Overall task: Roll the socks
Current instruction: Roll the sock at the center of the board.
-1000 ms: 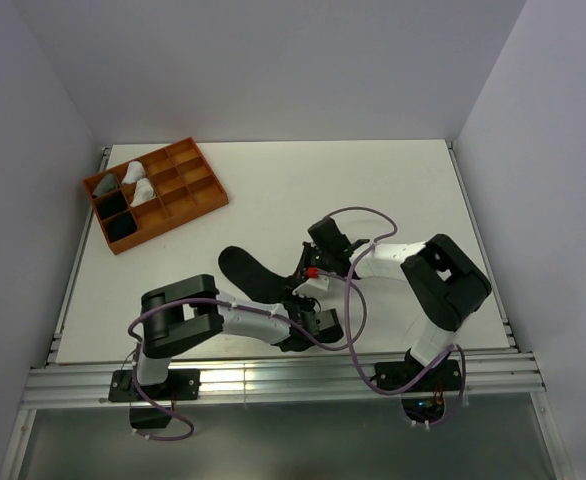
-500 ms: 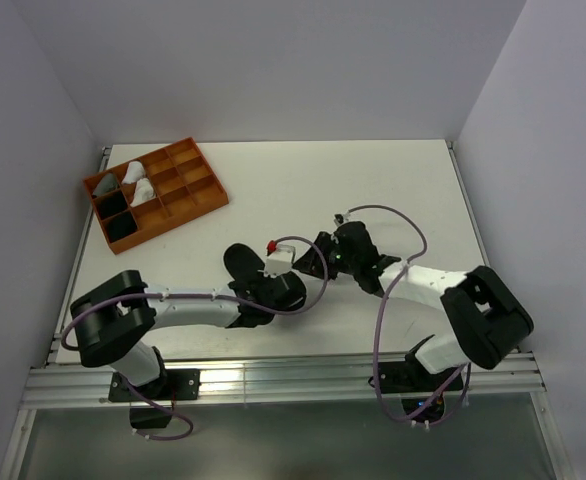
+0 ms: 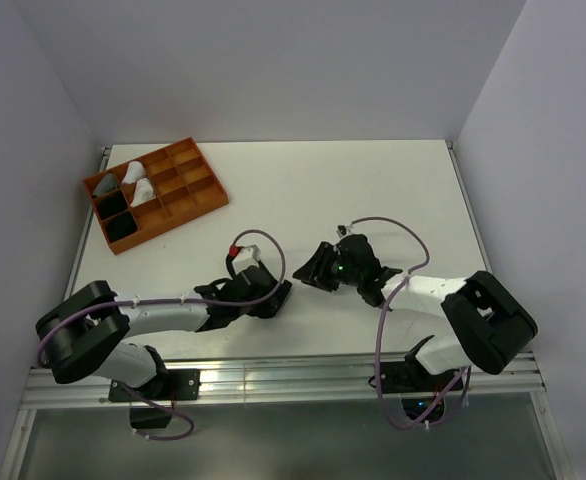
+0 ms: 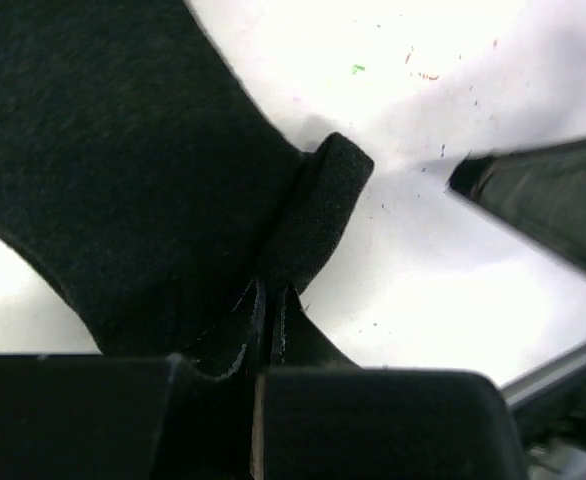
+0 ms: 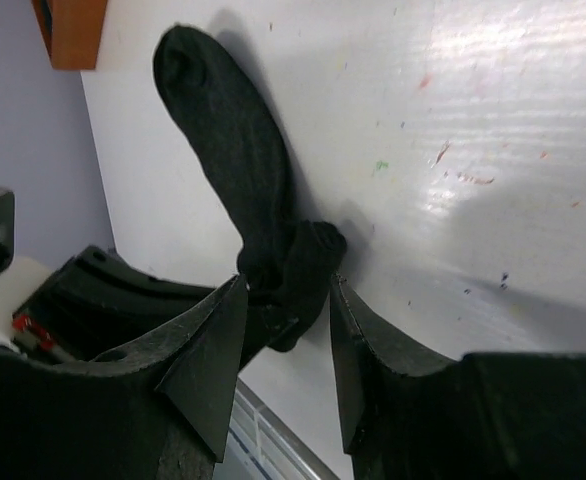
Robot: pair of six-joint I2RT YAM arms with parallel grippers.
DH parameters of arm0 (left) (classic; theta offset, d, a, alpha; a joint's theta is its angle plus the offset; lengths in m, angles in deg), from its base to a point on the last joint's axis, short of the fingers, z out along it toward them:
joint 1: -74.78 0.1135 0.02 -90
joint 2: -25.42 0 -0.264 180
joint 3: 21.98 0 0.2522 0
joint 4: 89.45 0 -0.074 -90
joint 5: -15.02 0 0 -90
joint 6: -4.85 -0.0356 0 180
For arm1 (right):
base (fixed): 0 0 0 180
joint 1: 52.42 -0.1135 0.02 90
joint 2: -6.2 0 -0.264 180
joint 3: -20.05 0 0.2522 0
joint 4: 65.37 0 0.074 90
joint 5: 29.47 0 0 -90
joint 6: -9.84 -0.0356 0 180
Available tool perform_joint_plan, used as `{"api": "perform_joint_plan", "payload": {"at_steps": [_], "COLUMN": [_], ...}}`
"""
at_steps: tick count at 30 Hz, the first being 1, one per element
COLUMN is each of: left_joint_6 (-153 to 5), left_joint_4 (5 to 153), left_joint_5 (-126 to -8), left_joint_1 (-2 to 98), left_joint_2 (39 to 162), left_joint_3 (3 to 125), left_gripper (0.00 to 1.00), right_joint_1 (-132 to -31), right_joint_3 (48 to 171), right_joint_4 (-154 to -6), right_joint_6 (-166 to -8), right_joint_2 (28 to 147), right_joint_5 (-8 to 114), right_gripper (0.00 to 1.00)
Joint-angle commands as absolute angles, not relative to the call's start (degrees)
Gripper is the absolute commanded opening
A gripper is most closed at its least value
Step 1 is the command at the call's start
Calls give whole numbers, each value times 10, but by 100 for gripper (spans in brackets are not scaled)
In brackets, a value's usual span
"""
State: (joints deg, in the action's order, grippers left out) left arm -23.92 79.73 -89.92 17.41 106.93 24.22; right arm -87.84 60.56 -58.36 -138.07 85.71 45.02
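Pinching a fold of the black fabric sock [image 4: 123, 150] tight near the front edge of the white table [image 3: 373, 190], the left gripper [image 4: 270, 310] hides most of it from above, the right gripper [image 5: 286, 300] spread just beside, and the orange compartment tray [image 3: 188, 185] sits far-left, its contents hard to make out.

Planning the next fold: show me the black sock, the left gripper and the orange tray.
black sock [image 5: 238, 160], right wrist view, middle of its flat length.
left gripper [image 4: 269, 305], left wrist view, between its fingertips, shut on the sock.
orange tray [image 3: 176, 226], top view, its near rim.
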Motion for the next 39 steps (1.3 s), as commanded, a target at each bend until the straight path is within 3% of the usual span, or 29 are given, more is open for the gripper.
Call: {"api": "perform_joint_plan", "payload": {"at_steps": [1, 27, 30, 35, 37, 39], "left_joint_6": [-158, -57, -51, -68, -90, -112], "left_joint_4": [845, 1046, 1057, 1038, 1025, 993], "left_joint_5": [-846, -708, -701, -696, -702, -710], "left_joint_1": [194, 273, 282, 287, 287, 286], "left_joint_2": [1046, 1100, 1101, 1106, 1104, 1098], "left_joint_3": [188, 65, 54, 64, 79, 103], "left_gripper": [0, 0, 0, 0, 1, 9], "right_joint_1": [-900, -946, -946, -945, -945, -945], "right_joint_3": [605, 622, 623, 634, 646, 665], "right_joint_4": [-586, -461, -459, -484, -527, -578], "right_joint_6": [-1388, -1450, -1449, -1434, -1416, -1404], "right_joint_2": [869, 1031, 1043, 1041, 1031, 1018], "right_joint_5": [456, 423, 425, 430, 438, 450], "right_gripper": [46, 43, 36, 3, 0, 0]}}
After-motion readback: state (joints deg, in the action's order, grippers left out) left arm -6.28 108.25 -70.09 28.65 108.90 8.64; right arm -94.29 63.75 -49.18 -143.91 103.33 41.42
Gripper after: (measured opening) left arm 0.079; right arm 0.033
